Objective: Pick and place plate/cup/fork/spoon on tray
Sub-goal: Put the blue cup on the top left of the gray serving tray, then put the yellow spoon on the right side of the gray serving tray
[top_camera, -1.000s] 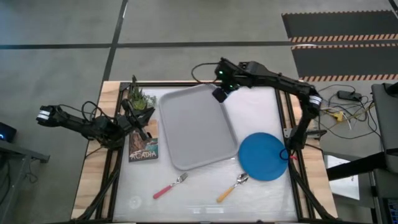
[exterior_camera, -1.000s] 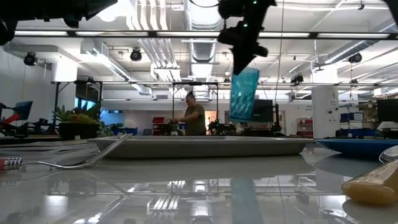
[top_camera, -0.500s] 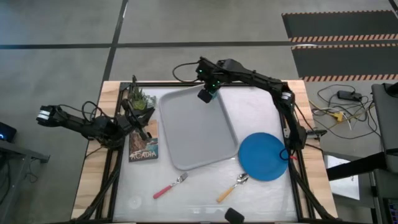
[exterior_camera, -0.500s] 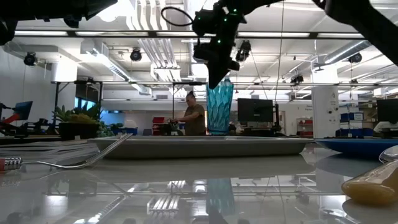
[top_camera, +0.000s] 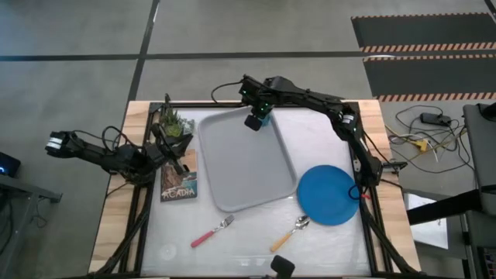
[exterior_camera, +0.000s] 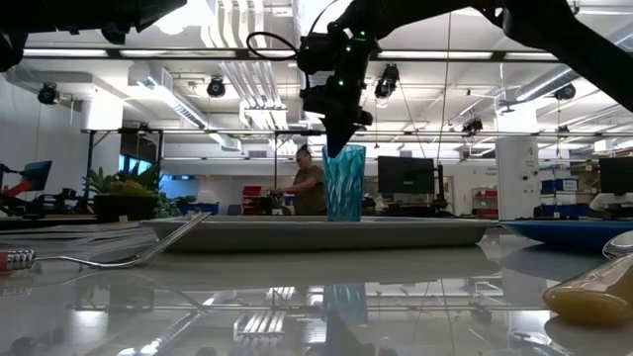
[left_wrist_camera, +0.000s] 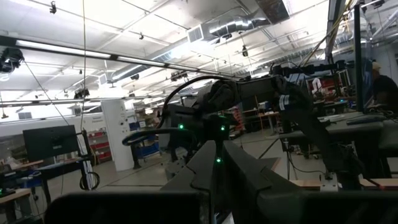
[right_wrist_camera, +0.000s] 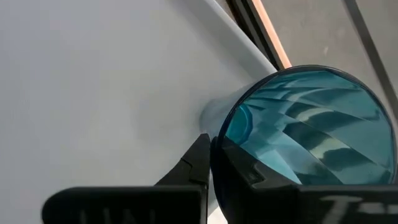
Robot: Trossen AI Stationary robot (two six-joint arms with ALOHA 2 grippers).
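The teal cup (top_camera: 253, 122) stands upright in the far right corner of the grey tray (top_camera: 232, 178). My right gripper (top_camera: 254, 115) is shut on it from above, and also shows in the low view (exterior_camera: 336, 146). The blue plate (top_camera: 329, 194) lies flat on the table right of the tray. The pink-handled fork (top_camera: 211, 231) and the orange-handled spoon (top_camera: 291, 231) lie on the table near the front edge. My left gripper (top_camera: 172, 157) waits shut at the table's left, by the plant. My right gripper pinches the cup's rim (right_wrist_camera: 219, 138), with one finger (right_wrist_camera: 249, 174) inside the cup and one (right_wrist_camera: 198, 163) outside. The fingers come from above, pointing down. The cup (exterior_camera: 344, 183) is upright; its base is at tray level, behind the tray's rim (exterior_camera: 297, 223).
A potted plant (top_camera: 174, 124) and a picture-cover book (top_camera: 180, 184) sit left of the tray. A small dark object (top_camera: 280, 266) lies at the table's near edge. A person (exterior_camera: 307, 188) stands far off in the room.
My right gripper has carried the cup toward the table's left and down, over the tray's far right corner. The cup was tilted and clear of the tray; now it is upright and down at tray level. The gripper has stayed shut on it.
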